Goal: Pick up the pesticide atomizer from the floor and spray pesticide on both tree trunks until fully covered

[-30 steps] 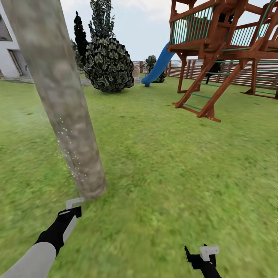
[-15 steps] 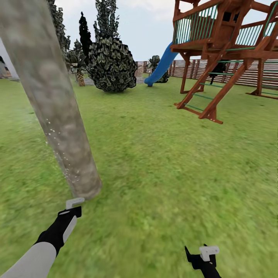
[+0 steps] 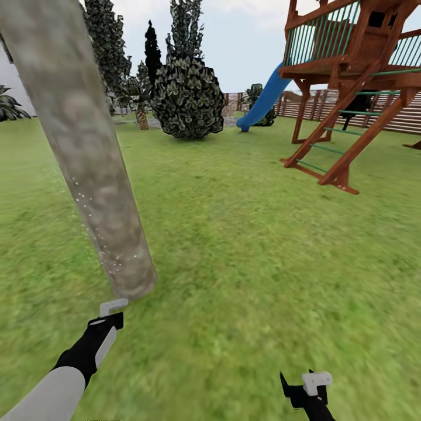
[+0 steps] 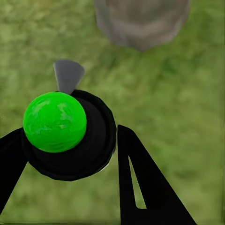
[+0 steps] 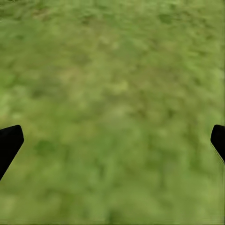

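Atomizer (image 4: 70, 136), black body with green ball and grey nozzle, clamped between left end effector (image 4: 70, 154) fingers, nozzle toward the tree trunk (image 3: 88, 169) base just ahead. Pale pesticide specks (image 3: 105, 245) dot the lower trunk. Right end effector (image 5: 112, 140) spread wide over grass (image 3: 263, 263), holding nothing.

The head view looked forward and down over the lawn (image 3: 245, 245), with the trunk (image 3: 88, 152) close at left and the play tower (image 3: 356, 70) far off at right. The left wrist view faced down at grass from close, sharing the trunk (image 4: 140, 21) base with the head view. The right wrist view looked straight down at grass (image 5: 112, 108), close
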